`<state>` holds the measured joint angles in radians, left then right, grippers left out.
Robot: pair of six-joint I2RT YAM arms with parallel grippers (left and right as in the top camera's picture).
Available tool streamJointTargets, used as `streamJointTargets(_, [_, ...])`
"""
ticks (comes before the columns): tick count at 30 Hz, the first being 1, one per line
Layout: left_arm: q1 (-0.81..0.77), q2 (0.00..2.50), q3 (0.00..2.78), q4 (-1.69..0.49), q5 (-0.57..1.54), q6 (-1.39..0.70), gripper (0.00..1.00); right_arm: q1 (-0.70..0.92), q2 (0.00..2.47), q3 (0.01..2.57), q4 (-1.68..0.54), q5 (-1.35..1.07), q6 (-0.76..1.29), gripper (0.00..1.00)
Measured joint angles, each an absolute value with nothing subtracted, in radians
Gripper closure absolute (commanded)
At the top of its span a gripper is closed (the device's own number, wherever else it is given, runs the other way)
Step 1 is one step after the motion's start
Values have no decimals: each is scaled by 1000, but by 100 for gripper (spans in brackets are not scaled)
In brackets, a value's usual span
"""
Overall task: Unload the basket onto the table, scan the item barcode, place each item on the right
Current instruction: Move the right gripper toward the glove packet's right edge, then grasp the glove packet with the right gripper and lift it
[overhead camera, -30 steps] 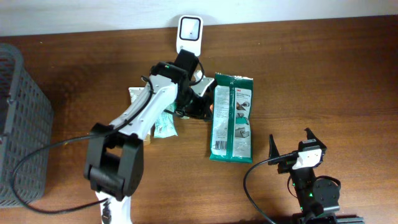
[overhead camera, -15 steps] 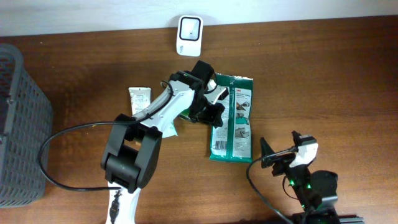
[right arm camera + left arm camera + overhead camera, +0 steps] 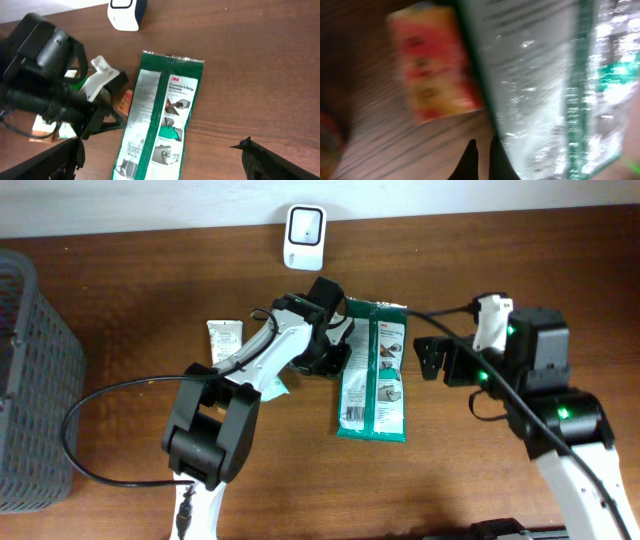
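The item, a green 3M gloves pack (image 3: 373,370), lies flat in the middle of the table. Its barcode (image 3: 129,167) faces up at the near left corner. The white scanner (image 3: 305,235) stands at the table's far edge. My left gripper (image 3: 336,348) is shut on nothing, with its tips at the pack's left edge (image 3: 545,75). In the blurred left wrist view, the left gripper (image 3: 482,146) has its black tips together over bare wood. My right gripper (image 3: 445,360) hovers open just right of the pack. Its fingers (image 3: 252,148) spread wide above the table.
A grey basket (image 3: 30,370) fills the left side. A white sachet (image 3: 226,338) and a teal packet (image 3: 268,386) lie beside the left arm. A small orange packet (image 3: 127,100) sits by the pack's left edge. The scanner (image 3: 125,10) shows at the right wrist view's top.
My right arm has risen from the near edge and swung up to the pack's right side. My left gripper has come down at the pack's left edge.
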<state>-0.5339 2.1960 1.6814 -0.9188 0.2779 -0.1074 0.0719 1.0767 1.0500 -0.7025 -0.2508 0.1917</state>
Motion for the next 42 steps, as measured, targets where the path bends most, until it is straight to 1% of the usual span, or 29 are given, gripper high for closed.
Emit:
streamJointTargets(6, [-534,2196,1716,-960,95,-110,100,72,1163,1058,-726,-253,192,2])
streamJointTargets(13, [-530,2195,1752,-952,-78,-110,100,72,1166,1058,-726,-253,192,2])
streamJointTargets(23, [-456,2195,1752,-937,-196,-110,100,72,1166,1058,-726,-253,192,2])
streamJointTargets(25, [-453,2195,1752,-937,-175,-110,100,72,1166,1058,-726,-253,192,2])
streamJointTargets(28, [-453,2193,1752,-938,7,-108,100,72,1166,1058,-726,-253,192,2])
streamJointTargets(31, [-454,2190,1752,-963,240,-89,100,72,1169,1058,-730,-253,192,2])
streamJointTargets(33, [-459,2188,1752,-995,323,-82,100,72,1187,1058,-735,-253,192,2])
streamJointTargets(38, [-482,2181,1720,-981,406,-75,100,72,1248,1059,-749,-253,191,2])
streamJointTargets(42, [-523,2181,1692,-950,423,-88,100,72,1272,1059,-749,-253,192,2])
